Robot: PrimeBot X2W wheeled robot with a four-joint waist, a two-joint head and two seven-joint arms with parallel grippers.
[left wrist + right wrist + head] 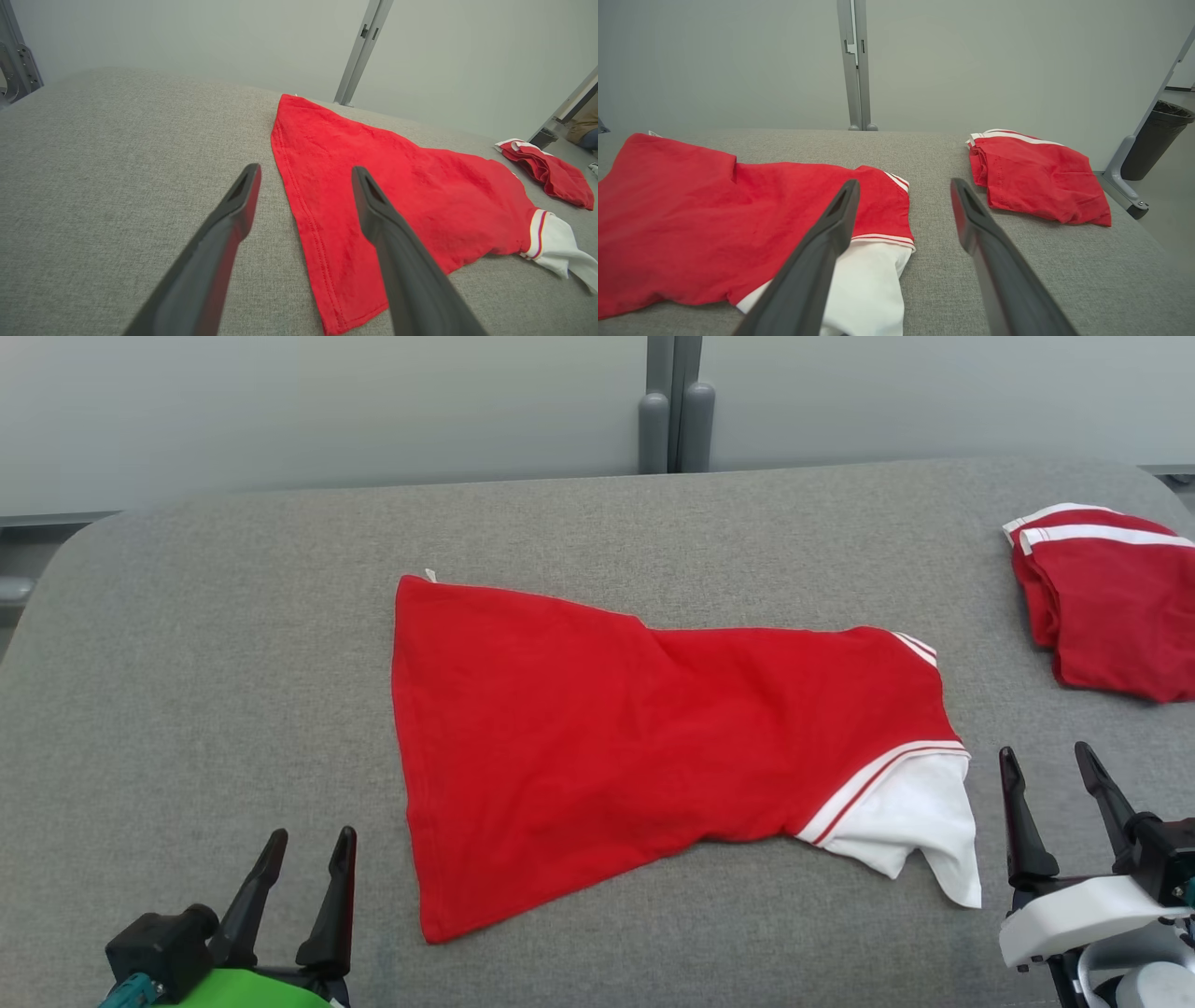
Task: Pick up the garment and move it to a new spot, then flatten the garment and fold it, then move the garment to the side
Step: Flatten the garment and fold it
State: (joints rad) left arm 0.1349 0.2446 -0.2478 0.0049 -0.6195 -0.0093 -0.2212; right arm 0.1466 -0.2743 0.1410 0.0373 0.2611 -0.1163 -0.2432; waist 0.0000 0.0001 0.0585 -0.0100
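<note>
The garment (597, 747) is bright red, its right end white beyond a white band with a thin red stripe. The folded garment (1111, 607) at far right is darker red with white stripes. The worktop (233, 644) is flecked grey; the fingers (331, 905) are black.

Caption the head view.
Open left gripper and open right gripper flank red garment on grey table; folded garment at right.

Grey fabric tabletop (233, 616), pale wall (280, 411), metal post (677, 420), dark bin (1155, 140)
</note>
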